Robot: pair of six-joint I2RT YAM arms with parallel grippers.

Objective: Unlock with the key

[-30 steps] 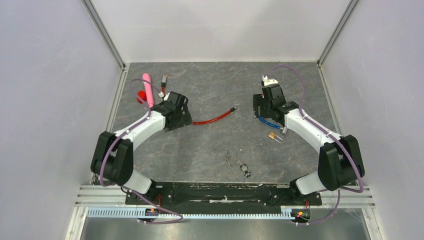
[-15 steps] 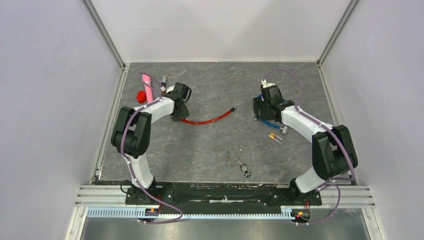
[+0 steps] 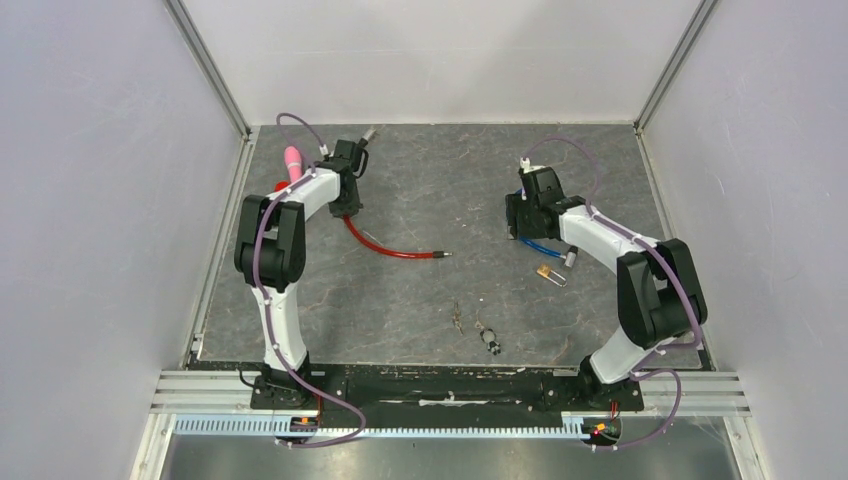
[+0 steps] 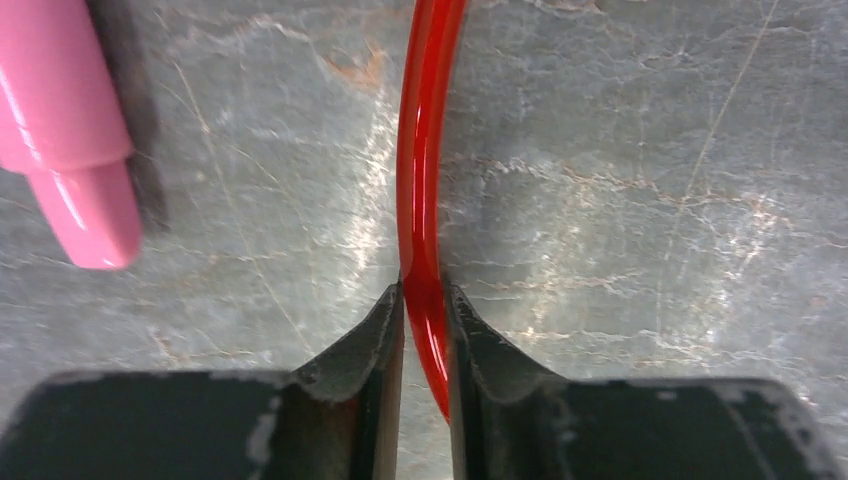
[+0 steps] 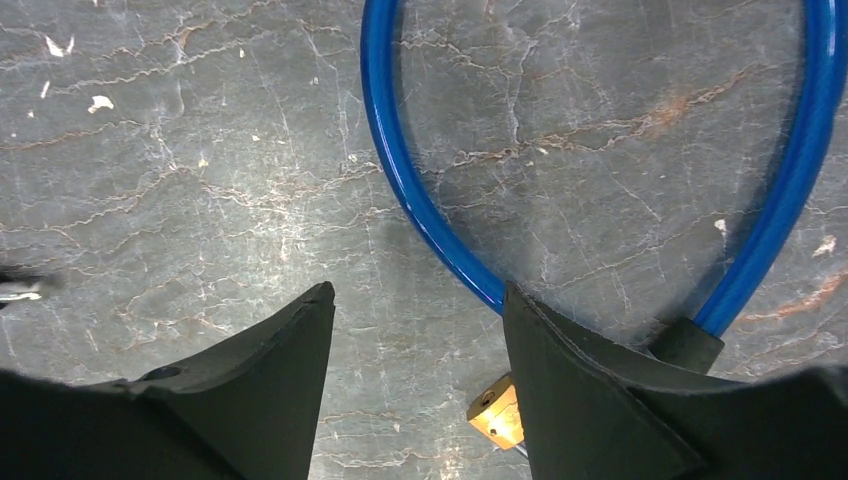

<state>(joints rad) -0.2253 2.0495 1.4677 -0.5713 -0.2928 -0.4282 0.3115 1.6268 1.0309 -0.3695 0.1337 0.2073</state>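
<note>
A small metal key and a ring with another key lie near the front middle of the table, far from both grippers. The brass padlock lies by a blue cable loop. My right gripper hovers open over the mat; its right finger covers part of the padlock and the blue cable's end. My left gripper is shut on a red cable at the far left.
A pink cylinder lies just left of the left gripper, with a red object beside it. Grey walls enclose the marbled mat on three sides.
My left gripper has closed on the red cable and moved toward the back left; the cable's free end has swung nearer the front. The right gripper narrowed slightly and barely moved.
</note>
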